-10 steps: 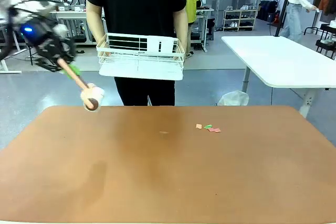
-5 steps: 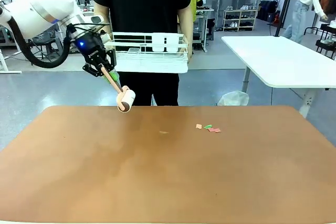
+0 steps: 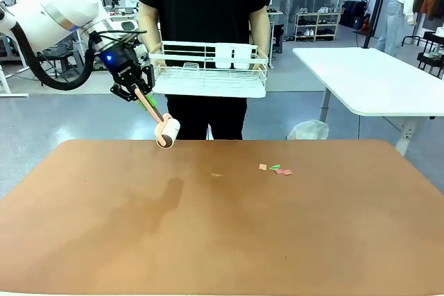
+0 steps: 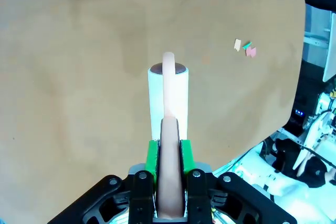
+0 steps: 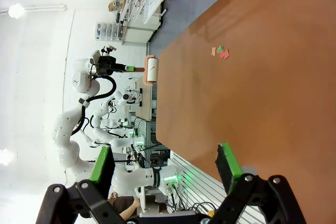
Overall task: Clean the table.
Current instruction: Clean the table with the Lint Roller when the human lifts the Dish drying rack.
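Note:
The reddish-brown table [image 3: 222,233] spreads across the front view. My left gripper [image 3: 144,96] hangs above its far left edge, shut on the tan handle of a lint roller whose white head [image 3: 167,132] points down at the tabletop. In the left wrist view the green pads [image 4: 152,156] clamp the handle, and the roller head [image 4: 168,90] hovers over the table [image 4: 79,77]. A few small paper scraps [image 3: 275,168] [image 4: 245,47] [image 5: 220,52] lie right of the table's middle. My right gripper [image 5: 165,163] stands open over the table's edge with nothing between its fingers.
A person in black stands at the far side holding a white wire dish rack [image 3: 208,73] at waist height, close to my left gripper. A white-topped table [image 3: 374,74] stands at the back right, and a white bag [image 3: 309,129] sits on the floor beyond the far edge.
My left arm has swung to the right with the roller, from the far left corner toward the person. The person has shifted the rack a little to the right.

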Tool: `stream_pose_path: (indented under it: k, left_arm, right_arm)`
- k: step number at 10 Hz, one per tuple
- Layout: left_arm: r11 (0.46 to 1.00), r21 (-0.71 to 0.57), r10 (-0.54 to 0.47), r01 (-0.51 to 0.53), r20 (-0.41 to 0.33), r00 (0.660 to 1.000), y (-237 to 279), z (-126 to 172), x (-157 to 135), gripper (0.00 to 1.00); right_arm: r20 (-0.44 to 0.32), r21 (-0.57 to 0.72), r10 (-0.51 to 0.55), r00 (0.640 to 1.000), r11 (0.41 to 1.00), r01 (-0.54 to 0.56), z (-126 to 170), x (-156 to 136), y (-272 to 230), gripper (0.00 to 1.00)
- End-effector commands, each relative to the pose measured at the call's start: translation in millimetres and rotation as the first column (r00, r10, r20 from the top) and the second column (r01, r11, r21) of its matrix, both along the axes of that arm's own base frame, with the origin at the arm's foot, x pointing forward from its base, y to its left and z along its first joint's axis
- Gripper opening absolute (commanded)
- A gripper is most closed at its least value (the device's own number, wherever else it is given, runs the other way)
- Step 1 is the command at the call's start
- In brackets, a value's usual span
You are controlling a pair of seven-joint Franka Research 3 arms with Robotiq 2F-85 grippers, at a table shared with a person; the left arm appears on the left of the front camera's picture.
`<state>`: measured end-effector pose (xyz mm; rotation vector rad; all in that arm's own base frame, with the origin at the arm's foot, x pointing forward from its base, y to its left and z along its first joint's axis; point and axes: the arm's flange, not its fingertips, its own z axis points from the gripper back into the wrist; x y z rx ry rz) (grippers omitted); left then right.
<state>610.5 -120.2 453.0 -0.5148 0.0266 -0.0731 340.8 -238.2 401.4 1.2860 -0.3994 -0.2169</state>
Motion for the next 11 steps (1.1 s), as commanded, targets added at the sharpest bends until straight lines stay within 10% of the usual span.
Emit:
stream_pose_path:
  k: [1,11]
  left_arm:
    - [1.0,0.008,-0.007,0.007,-0.007,1.0,2,4,-6,0.21]
    - [0.999,0.014,0.051,-0.052,0.022,0.998,-92,-41,40,0.21]
  right_arm:
    - [0.017,0.01,-0.003,1.0,1.0,0.003,1,-2,3,1.0]
    - [0.017,0.01,-0.003,1.0,1.0,0.003,1,-2,3,1.0]
